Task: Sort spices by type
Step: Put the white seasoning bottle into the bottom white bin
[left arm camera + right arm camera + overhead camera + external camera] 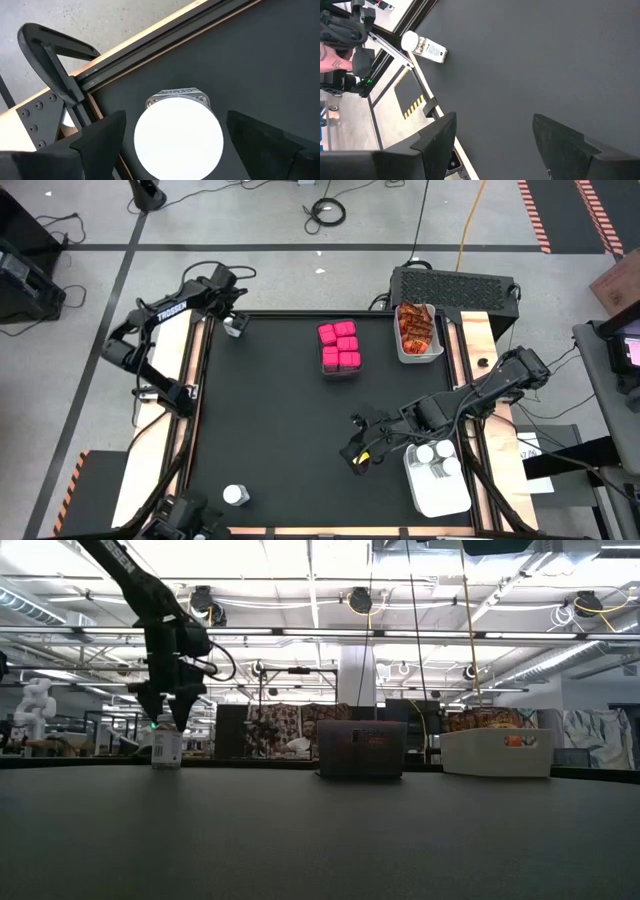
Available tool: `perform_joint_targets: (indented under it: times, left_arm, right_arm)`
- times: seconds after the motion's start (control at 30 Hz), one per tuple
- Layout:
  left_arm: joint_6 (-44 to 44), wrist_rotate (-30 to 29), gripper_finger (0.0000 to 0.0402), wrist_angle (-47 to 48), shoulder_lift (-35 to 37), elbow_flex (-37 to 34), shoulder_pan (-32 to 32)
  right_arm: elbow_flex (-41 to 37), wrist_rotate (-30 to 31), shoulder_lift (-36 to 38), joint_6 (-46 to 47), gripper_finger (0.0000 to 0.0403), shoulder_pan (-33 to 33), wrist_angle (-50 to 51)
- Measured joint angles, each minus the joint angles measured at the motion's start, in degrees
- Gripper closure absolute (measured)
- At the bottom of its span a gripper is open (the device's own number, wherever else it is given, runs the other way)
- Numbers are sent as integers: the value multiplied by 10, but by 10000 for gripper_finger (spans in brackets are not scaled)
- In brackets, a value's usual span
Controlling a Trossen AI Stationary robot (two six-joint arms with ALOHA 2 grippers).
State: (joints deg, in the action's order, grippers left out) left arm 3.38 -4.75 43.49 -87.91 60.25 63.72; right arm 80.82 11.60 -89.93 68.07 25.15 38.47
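Note:
A little clear jar [178,137] with a white round lid stands at the table's far left corner [236,326]. My left gripper [175,119] points down over it, open, one finger on either side of the lid without touching; the low view shows the gripper [170,712] just above the jar [166,748]. A second jar [236,496] stands near the near left corner. Pink packs [340,347] sit grouped at the far middle. Orange-red sachets [416,328] fill a white bin. My right gripper [358,442] hangs open above the table's near right, over bare surface [492,127].
A white bin [440,490] at the near right holds jars with white lids [436,452]. The sachets' bin [418,356] stands at the far right. A black box [455,284] sits behind the table. Dark rails [150,47] edge the table beside the left jar.

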Motion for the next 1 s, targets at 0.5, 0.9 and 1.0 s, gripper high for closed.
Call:
perform_joint_targets:
  times: [0.5, 0.9, 1.0]
  left_arm:
    - [0, 0, 138, 6, -4, 0, 0]
    - [1, 25, 194, 18, -3, 1, -1]
    - [1, 30, 194, 31, -2, 1, -5]
  right_arm:
    - [0, 0, 0, -13, 147, 0, -1]
    - [0, 0, 0, -17, 147, 0, -1]
    - [0, 0, 0, -20, 147, 0, -1]
